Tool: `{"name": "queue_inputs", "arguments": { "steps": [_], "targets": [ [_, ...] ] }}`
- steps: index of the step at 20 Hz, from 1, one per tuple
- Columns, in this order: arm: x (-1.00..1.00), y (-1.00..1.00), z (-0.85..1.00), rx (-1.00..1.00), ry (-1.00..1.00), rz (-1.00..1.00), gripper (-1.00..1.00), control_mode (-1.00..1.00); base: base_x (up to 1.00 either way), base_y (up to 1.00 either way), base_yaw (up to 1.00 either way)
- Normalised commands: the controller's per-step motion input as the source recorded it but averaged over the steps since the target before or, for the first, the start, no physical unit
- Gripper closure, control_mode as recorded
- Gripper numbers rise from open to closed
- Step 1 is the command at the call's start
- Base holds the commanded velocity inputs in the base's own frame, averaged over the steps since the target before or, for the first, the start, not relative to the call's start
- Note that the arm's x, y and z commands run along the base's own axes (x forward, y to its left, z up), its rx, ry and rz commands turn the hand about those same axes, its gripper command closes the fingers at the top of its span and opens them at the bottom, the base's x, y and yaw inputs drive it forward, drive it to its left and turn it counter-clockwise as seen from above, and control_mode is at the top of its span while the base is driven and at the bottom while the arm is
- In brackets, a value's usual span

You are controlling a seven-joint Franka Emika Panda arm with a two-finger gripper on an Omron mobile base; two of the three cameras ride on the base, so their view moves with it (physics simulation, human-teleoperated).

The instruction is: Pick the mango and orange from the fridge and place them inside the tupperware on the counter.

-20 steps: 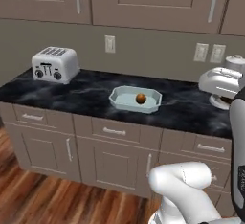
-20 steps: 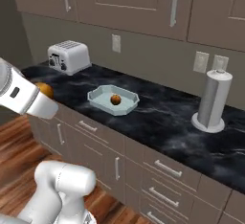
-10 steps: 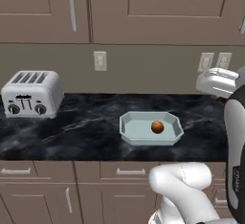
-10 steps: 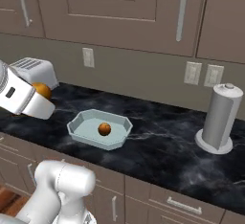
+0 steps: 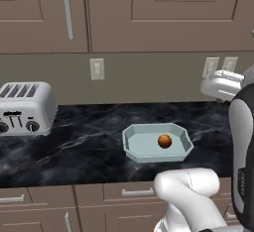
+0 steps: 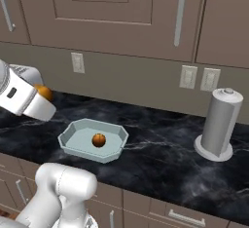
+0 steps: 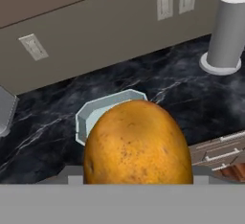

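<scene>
Black veined marble counter (image 5: 74,151): translucent blue-grey cut-cornered tupperware (image 5: 133,148) containing round orange (image 5: 164,141). Hand (image 6: 41,95) clamped on smooth speckled mango (image 7: 138,144).

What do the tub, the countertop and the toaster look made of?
Tupperware: seemingly translucent plastic, pale blue-grey with a whitish inside; the orange sits in it.
Counter: polished black marble or a lookalike, with faint white veins.
Toaster: likely brushed metal, silver-grey with a soft sheen.

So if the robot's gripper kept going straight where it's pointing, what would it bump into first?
Probably the tupperware, seen just beyond the mango the gripper carries. The orange already sits inside. Depth is hard to judge, so it might meet the counter beside it.
</scene>
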Motion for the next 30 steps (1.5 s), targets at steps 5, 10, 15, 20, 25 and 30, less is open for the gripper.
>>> {"name": "queue_inputs", "arguments": {
  "steps": [5,10,15,20,25,30],
  "targets": [
    [0.22,0.01,-0.75,0.00,0.47,0.00,1.00,-1.00,0.00,0.00,0.00],
    [0.38,0.12,-0.66,0.00,0.44,0.08,1.00,-1.00,0.00,0.00,0.00],
    [0.61,0.20,-0.62,0.00,0.05,0.26,1.00,-1.00,0.00,0.00,0.00],
    [0.68,0.23,-0.61,0.00,0.00,0.26,1.00,-1.00,0.00,0.00,0.00],
    [0.76,0.28,-0.50,0.00,0.01,0.16,1.00,-1.00,0.00,0.00,0.00],
    [0.80,0.17,-0.43,0.00,0.09,0.08,1.00,-1.00,0.00,0.00,0.00]
  ]
}}
